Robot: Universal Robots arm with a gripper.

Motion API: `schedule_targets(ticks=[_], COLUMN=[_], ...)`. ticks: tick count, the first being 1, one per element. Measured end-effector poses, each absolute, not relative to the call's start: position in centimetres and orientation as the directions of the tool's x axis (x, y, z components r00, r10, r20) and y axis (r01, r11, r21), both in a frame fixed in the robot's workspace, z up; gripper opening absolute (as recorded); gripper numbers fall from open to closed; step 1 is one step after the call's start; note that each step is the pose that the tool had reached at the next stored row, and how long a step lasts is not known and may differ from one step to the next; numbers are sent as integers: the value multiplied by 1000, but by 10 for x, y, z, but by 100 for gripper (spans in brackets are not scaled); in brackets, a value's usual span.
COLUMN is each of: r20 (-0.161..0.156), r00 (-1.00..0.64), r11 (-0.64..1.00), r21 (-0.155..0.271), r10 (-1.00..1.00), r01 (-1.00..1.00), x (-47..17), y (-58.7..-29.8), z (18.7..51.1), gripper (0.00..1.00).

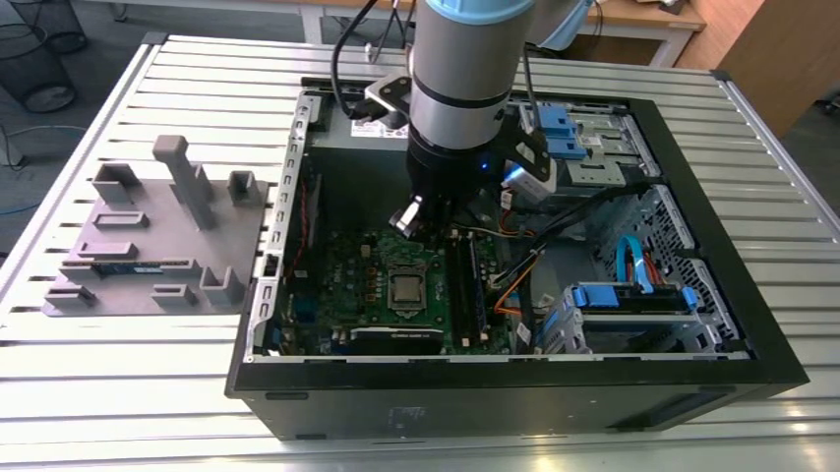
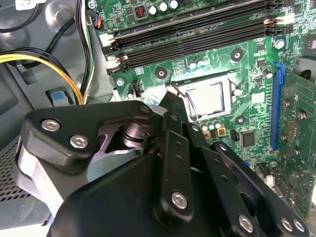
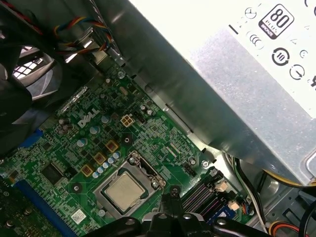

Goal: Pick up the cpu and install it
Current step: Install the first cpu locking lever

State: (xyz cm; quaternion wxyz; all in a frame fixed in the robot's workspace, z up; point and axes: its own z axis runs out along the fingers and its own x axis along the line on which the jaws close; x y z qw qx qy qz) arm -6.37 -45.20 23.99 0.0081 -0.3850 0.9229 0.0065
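Exterior view: arm reaches into the open computer case; cpu sits in its socket, just below the fingers.
Second wrist view: fingers drawn together, empty, cpu just beyond.
First wrist view: cpu seated flat, beside the fingers.

Your cpu shows a dull, brushed silver metal top, seated in the glossy green circuit board. Beside the cpu, the pincer is matt black metal with shiny screw heads. The computer case looks satin black; the desk is ribbed pale metal.
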Motion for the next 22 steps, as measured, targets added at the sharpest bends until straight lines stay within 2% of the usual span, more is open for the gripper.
schedule_targets(ticks=[22], r20=[49], r00=[-756], r11=[753], r21=[-65], r10=[-653], r01=[-655], x=[-64], y=[-452], z=[234], gripper=[11])
